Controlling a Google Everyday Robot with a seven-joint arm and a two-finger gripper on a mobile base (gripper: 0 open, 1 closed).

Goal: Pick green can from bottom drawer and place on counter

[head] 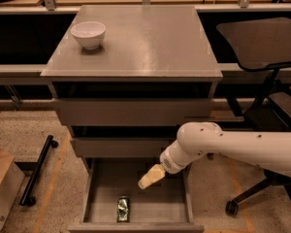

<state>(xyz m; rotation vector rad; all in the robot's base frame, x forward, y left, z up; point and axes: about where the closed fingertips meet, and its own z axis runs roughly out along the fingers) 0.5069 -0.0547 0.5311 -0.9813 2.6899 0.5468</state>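
Observation:
The green can [122, 208] lies on its side on the floor of the open bottom drawer [179, 210], near the drawer's front edge. My gripper [149, 178] hangs over the drawer's back right part, above and to the right of the can, not touching it. The white arm reaches in from the right. The grey counter [145, 42] tops the cabinet.
A white bowl [88, 34] stands at the counter's back left. Two shallower drawer fronts [131, 111] sit above the open drawer. A black office chair [262, 42] stands to the right. A black bar [36, 171] and a cardboard box [1, 188] lie on the floor at left.

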